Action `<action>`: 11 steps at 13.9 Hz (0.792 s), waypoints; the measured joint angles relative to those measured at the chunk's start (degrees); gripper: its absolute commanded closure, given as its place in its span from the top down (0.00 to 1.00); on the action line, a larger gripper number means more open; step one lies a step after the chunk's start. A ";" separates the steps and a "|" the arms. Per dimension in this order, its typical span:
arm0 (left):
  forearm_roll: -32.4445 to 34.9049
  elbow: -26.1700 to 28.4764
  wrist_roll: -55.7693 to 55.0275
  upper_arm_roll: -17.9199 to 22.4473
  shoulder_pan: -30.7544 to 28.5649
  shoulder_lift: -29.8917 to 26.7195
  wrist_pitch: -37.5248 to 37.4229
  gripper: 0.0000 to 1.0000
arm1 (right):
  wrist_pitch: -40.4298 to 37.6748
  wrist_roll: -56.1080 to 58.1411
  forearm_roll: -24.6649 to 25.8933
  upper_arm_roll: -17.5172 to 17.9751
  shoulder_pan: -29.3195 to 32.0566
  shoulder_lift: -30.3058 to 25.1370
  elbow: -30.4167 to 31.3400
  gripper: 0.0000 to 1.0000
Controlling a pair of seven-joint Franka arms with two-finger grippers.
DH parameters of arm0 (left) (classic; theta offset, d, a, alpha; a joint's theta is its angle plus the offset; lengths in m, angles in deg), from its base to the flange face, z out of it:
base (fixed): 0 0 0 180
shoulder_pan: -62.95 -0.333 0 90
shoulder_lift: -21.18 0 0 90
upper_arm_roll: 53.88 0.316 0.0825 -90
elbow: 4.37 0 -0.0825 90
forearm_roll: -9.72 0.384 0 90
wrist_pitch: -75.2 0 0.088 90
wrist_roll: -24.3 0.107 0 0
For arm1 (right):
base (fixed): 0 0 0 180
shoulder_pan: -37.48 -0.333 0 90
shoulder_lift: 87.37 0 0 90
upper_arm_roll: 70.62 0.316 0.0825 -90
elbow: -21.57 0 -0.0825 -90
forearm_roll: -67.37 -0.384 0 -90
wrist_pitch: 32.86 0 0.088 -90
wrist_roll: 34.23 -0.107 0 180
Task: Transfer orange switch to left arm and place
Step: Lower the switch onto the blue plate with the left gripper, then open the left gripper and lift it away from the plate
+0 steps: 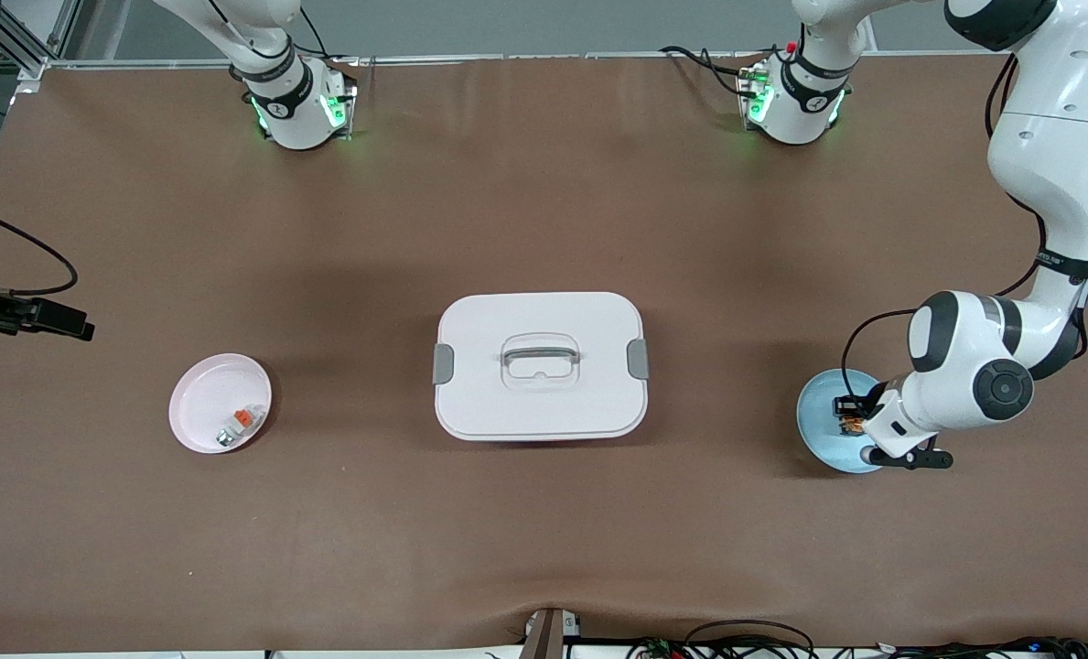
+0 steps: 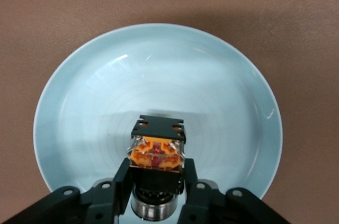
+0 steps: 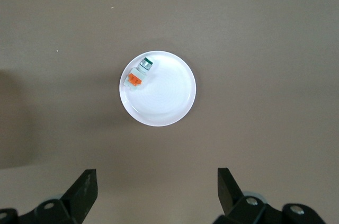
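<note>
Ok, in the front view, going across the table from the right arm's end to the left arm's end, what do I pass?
Pink plate holding a whitish-grey part with an orange cap → white box → light blue plate, where the left hand is letting go of the orange switch.

No legible text, brand, number or label appears in any view; the band on the left arm's forearm (image 1: 1071,262) carries small print too fine to read; the round marks on the two arm bases (image 1: 298,108) show a symbol that cannot be made out; the box (image 1: 540,365) and both plates bear no readable marking.
</note>
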 measured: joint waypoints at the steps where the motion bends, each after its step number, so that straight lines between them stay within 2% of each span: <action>1: 0.01 -0.13 0.00 0.04 0.00 0.00 0.00 1.00 | -0.01 0.00 0.01 -0.01 0.00 -0.38 0.01 1.00; 6: 0.17 -2.04 0.00 0.02 0.00 -1.03 -1.29 1.00 | -2.09 -0.02 0.01 -0.03 0.01 -3.85 0.02 1.00; 11: 0.17 -2.97 0.08 -0.75 0.03 -8.77 -7.02 1.00 | -3.94 -0.02 -0.26 0.10 0.00 -6.71 0.12 1.00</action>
